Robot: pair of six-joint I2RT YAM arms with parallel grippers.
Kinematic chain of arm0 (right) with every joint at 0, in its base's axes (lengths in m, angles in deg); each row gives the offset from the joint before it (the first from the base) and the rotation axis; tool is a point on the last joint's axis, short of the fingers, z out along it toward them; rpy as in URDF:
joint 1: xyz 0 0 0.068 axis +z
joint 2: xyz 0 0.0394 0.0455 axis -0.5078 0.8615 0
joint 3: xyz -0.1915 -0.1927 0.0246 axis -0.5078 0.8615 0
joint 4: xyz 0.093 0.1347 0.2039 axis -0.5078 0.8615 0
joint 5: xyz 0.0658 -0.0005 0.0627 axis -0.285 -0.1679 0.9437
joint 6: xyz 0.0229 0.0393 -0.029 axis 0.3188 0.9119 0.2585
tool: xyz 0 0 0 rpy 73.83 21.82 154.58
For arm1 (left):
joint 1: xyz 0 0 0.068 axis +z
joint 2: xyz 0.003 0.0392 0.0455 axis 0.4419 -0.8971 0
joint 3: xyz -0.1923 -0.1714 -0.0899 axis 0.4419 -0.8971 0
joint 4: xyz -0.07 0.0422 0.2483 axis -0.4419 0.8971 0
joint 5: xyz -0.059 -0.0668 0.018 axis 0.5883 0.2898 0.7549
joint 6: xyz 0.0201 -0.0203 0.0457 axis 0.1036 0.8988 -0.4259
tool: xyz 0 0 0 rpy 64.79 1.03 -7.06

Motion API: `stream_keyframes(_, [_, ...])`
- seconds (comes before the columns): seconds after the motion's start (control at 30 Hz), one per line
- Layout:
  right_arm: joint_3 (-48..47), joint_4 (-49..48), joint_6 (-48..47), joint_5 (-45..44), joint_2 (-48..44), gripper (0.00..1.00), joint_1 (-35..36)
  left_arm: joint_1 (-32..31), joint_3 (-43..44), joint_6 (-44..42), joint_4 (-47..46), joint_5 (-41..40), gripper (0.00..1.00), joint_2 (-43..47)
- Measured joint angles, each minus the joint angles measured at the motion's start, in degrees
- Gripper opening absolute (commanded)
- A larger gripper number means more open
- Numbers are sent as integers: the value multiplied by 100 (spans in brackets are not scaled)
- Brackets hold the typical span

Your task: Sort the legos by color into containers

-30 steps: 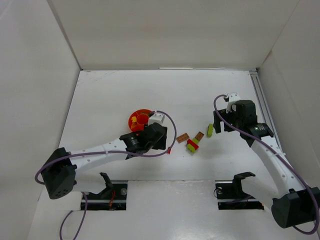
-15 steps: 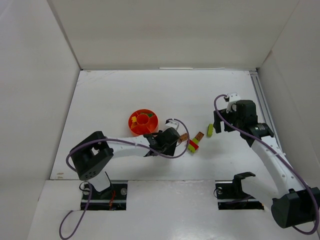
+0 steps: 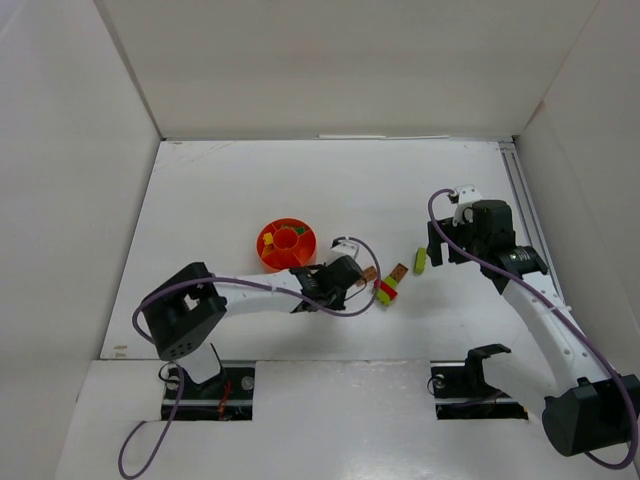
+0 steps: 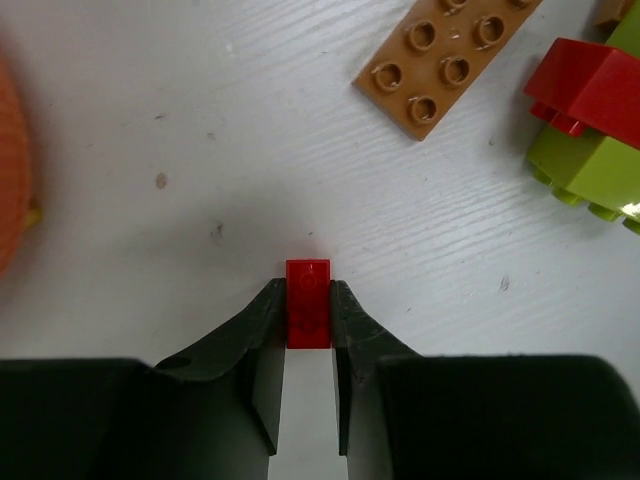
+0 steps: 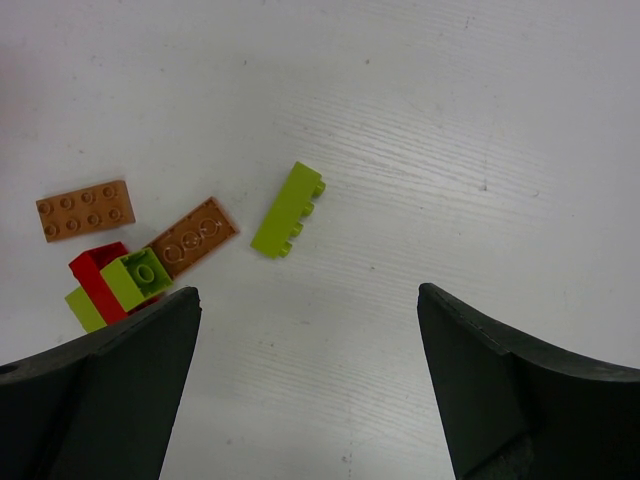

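- The left gripper [image 4: 308, 335] is clamped on a small red brick [image 4: 308, 290]. Its two dark fingers [image 4: 262, 330] press the brick's long sides, and the brick's far end pokes out past the tips.
- The brick is low against the white table [image 3: 220, 200], just right of the red-orange bowl [image 3: 263, 250] and on its near side, apart from the bowl's rim.
- A few small pieces lie in the bowl. Their colours are hard to make out from above.
- A flat brown plate [image 4: 450, 55] lies just beyond the held brick, farther right of the bowl. Beside it is a red-and-lime stack [image 4: 590, 120], close to the left gripper's right finger.
- A second brown brick [image 5: 195, 237] touches that stack on the side away from the bowl.
- The right gripper [image 5: 308, 300] hangs well to the right of the bowl with its jaws spread wide, holding nothing. A lime brick [image 5: 288, 210] lies alone on the table ahead of it.
- White walls [image 3: 330, 70] enclose the table. White surface runs from the bowl to the back and left walls.
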Motion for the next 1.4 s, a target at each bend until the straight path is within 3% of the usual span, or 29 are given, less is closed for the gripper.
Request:
stream_keyframes(0.17, [0,0,0,11,0,93,0,92,20,181,562,-380,8,914])
stream_keyframes(0.4, [0,-13,-28,26,0,93,0,1005,118,304,758,-960,11,2352])
stream_keyframes(0.8, [2,-17,-66,24,0,93,0,1600,-216,369,929,-1239,13,2483])
stream_keyframes(0.87, [0,-20,-72,24,0,93,0,1624,-249,374,887,-1268,17,2483])
stream_keyframes(0.97, [0,-17,-81,24,0,93,0,1631,-293,400,841,-1294,30,2494])
stream_keyframes(1.13, [2,-17,-81,24,-7,93,0,1681,-455,426,968,-1298,31,2487])
stream_keyframes(1.4, [2,-15,-81,26,-42,93,0,1744,-457,474,1104,-1292,53,2542])
